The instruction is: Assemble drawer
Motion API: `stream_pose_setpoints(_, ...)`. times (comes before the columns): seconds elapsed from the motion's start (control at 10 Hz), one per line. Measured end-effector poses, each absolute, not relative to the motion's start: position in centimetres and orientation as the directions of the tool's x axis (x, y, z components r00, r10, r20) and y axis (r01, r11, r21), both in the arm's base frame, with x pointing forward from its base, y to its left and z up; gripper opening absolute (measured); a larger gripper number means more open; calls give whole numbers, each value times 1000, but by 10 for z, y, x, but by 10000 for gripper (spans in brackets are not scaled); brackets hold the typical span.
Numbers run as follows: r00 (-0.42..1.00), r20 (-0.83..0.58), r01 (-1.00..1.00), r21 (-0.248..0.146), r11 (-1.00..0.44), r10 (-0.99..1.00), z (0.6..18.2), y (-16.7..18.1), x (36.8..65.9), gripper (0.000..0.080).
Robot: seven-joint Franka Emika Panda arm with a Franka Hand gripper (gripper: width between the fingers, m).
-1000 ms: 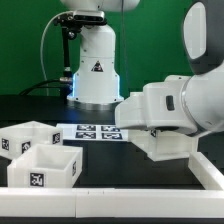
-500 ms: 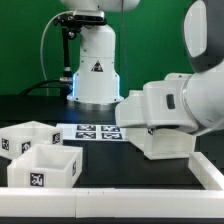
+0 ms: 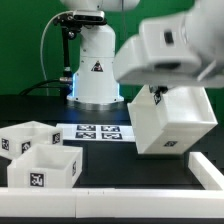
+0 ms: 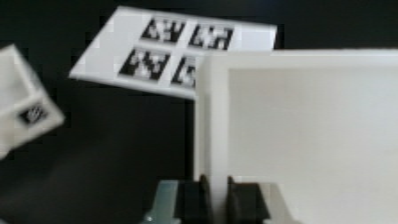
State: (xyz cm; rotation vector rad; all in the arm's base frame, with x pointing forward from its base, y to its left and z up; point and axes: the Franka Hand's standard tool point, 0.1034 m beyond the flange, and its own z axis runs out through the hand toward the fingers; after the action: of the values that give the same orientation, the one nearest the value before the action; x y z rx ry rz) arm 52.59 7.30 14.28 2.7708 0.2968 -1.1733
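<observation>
Pincer (image 4: 210, 192) clamped on tilted casing (image 3: 178, 122), tagged marker board (image 3: 97, 132) nearby

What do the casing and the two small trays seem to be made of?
The casing looks like matte white plastic: smooth, flat, grainless walls with soft shading. The nearer tray and farther tray look the same, probably the same plastic.

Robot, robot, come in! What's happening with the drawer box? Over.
Pincer shut on casing wall. Casing tilted. Two trays apart from it, exterior view's left.
</observation>
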Motion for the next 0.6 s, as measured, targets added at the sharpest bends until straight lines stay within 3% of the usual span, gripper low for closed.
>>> stream_pose_setpoints(0.1,713,-687,228,33,-973,144,142,73,518,35)
stream_pose_setpoints(0.3,790,-589,232,28,-972,172,137,74,530,35)
stream_pose_setpoints(0.5,859,-461,230,-45,-972,224,149,54,530,35)
stream_pose_setpoints(0.6,887,-390,246,-53,-968,246,146,45,541,35)
